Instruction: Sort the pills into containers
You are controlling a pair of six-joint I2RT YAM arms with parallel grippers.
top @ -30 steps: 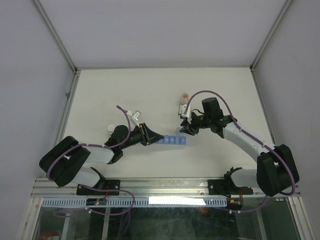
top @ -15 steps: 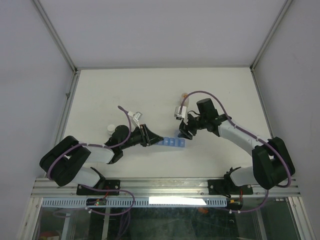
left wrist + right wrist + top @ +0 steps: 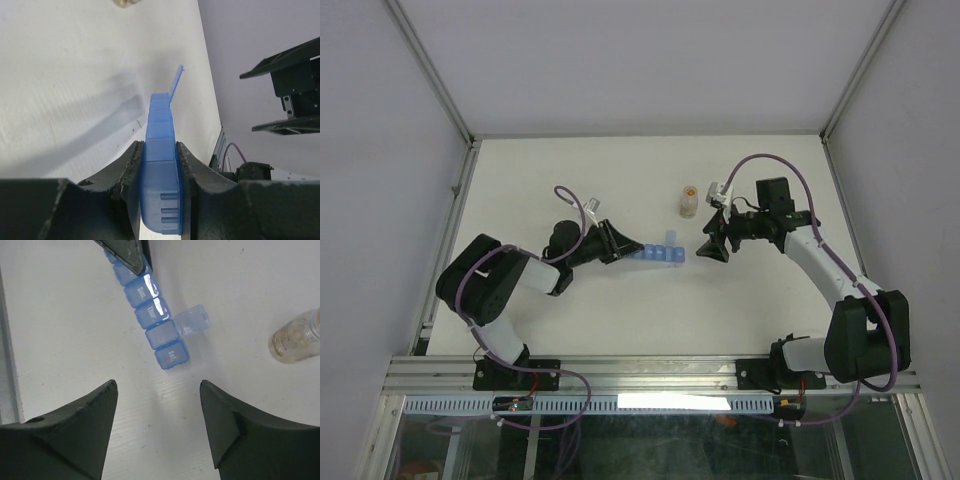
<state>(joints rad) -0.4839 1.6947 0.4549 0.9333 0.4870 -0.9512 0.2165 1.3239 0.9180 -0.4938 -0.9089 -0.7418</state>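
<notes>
looks like the lid-opening step is done – one flap (image 3: 194,321) on the blue container strip (image 3: 150,315) stands open, second cell from its free end. left claw (image 3: 159,150) is clamped on the other end. right claw (image 3: 157,425) hangs spread wide and empty just beside the strip. next up imo: getting pills (image 3: 287,343) out of the small clear bottle (image 3: 302,330) nearby on the counter (image 3: 250,280) — fiddly, but nothing lies between them.
</notes>
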